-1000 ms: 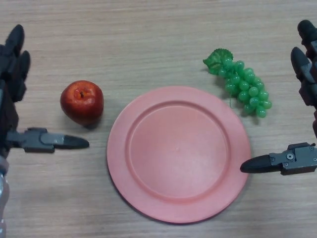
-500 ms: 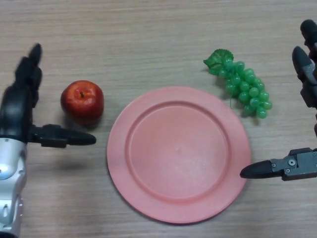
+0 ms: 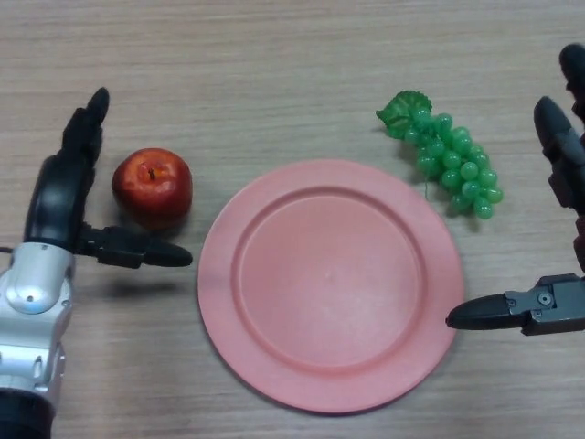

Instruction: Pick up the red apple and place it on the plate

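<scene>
Looking down on a pale wood-grain table from above. At far left, the robot's black left hand on a silver forearm, spread wide: fingers straight and pointing away along the left side of a shiny round red apple, thumb stretched rightward just below the fruit. Apple sitting upright on the table inside that open angle, stem dimple facing up, close to the hand but apparently not touched by it, and not gripped. Just right of the apple, apart from it, a large round salmon-pink plastic plate with a raised rim, lying flat at the centre, nothing on it. Above the plate's upper right edge, a bunch of green plastic grapes with a leaf at its top left, lying near the rim. At far right, the black right hand, also spread: fingers straight along the picture's edge, thumb pointing left, its tip at the plate's right rim.
</scene>
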